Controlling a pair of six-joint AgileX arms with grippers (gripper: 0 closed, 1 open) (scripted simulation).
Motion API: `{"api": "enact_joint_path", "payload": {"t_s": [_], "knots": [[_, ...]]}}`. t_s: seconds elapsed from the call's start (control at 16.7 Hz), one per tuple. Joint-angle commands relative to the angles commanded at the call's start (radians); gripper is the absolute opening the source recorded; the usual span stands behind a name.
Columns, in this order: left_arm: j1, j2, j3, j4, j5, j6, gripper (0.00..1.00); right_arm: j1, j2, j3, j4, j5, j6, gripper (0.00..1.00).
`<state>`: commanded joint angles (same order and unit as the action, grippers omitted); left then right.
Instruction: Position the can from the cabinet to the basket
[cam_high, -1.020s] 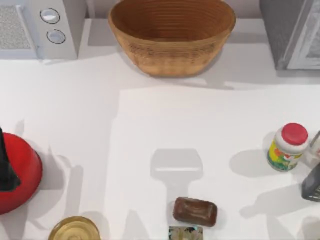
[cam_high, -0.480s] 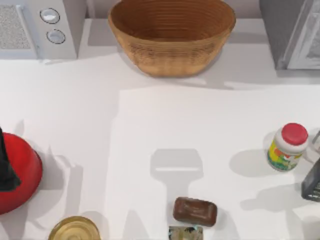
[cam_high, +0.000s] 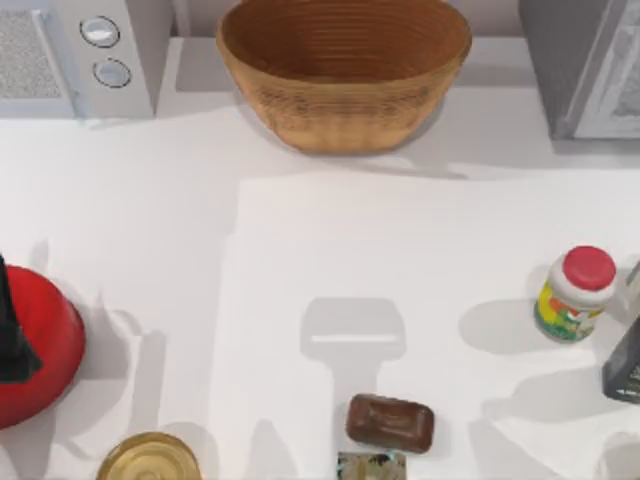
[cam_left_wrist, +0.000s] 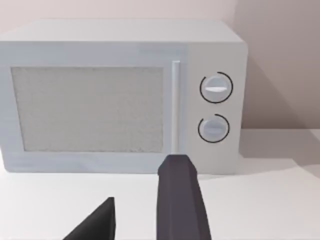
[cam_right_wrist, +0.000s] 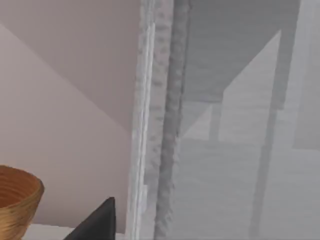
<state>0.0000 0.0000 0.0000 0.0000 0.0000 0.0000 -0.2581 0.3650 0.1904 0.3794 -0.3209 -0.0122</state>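
On the bench (cam_high: 300, 250) there was one wicker basket (cam_high: 344, 70), one grey cabinet (cam_high: 580, 65) and one white microwave (cam_high: 75, 55) with two round knobs (cam_high: 100, 32). There was one jar with a red lid (cam_high: 575, 293), one jar with a gold lid (cam_high: 150, 458), one brown bar of soap (cam_high: 390, 422) and one red round object (cam_high: 40, 345). One small printed box (cam_high: 371, 466) lay at the near edge. In total I counted two jars and one of each other kind.
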Motion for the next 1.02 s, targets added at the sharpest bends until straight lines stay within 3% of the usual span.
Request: {"api": "enact_joint_path", "payload": {"t_s": [0.3, 0.54, 0.78, 1.02], "knots": [[0.0, 0.0, 0.0, 0.0, 0.0, 0.0, 1.0, -0.283, 0.426, 0.133, 0.423, -0.308, -0.001, 1.0], [0.0, 0.0, 0.0, 0.0, 0.0, 0.0, 1.0, -0.502, 0.76, 0.19, 0.642, -0.498, 0.008, 1.0], [0.0, 0.0, 0.0, 0.0, 0.0, 0.0, 1.0, -0.673, 1.036, 0.199, 0.772, -0.625, 0.023, 1.0], [0.0, 0.0, 0.0, 0.0, 0.0, 0.0, 1.0, -0.761, 1.177, 0.18, 0.826, -0.684, 0.037, 1.0]]}}
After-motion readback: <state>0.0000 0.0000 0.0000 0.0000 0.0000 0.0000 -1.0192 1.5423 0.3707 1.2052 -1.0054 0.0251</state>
